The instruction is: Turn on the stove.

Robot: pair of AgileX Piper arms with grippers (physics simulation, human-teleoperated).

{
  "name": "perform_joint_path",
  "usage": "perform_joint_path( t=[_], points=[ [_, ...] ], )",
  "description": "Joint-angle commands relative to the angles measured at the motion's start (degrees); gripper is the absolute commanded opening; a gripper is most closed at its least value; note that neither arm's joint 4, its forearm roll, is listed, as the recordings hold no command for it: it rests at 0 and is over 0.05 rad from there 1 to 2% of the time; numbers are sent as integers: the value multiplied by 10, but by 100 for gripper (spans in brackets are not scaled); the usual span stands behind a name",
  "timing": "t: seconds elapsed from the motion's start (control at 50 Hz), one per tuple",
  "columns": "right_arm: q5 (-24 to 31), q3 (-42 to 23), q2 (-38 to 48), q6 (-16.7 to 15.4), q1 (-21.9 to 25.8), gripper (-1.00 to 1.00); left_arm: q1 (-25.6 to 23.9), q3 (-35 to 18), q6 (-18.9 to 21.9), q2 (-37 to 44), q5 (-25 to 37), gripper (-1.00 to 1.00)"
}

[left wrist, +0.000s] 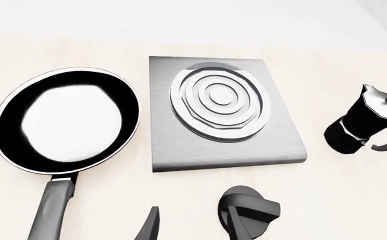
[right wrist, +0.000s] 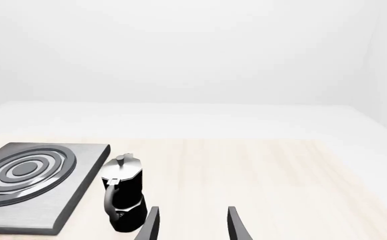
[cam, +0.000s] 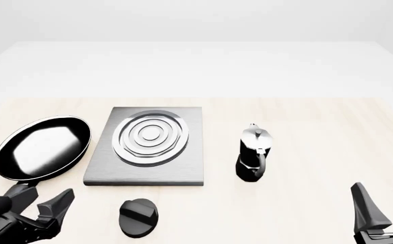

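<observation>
The stove [cam: 149, 170] is a flat dark-grey slab with silver burner rings, at the table's left-middle; it also shows in the left wrist view [left wrist: 227, 145] and the right wrist view [right wrist: 80, 192]. Its black ridged knob [cam: 138, 217] lies on the table just in front of the slab, and in the left wrist view [left wrist: 253, 212]. My left gripper [cam: 39, 202] is open and empty, low at the front left, left of the knob and apart from it. In its wrist view two fingers show clearly. My right gripper [cam: 387, 203] is open and empty at the front right, seen also in the right wrist view [right wrist: 191, 225].
A black frying pan [cam: 44, 147] lies left of the stove, its handle [left wrist: 53, 210] pointing toward my left gripper. A small black-and-silver moka pot [cam: 254, 152] stands upright right of the stove, also in the right wrist view [right wrist: 122, 197].
</observation>
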Motion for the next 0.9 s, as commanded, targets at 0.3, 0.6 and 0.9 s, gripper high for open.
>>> perform_joint_path(
  t=[0.3,0.6,0.9],
  points=[
    [0,0,-5,1,-1,100,-33,29,34,-215,112,100],
    [-2,-1,-5,3,-2,100,-30,59,15,-215,31,100],
    [-2,-1,-6,2,-3,100,0,77,-4,-215,14,100]
  ],
)
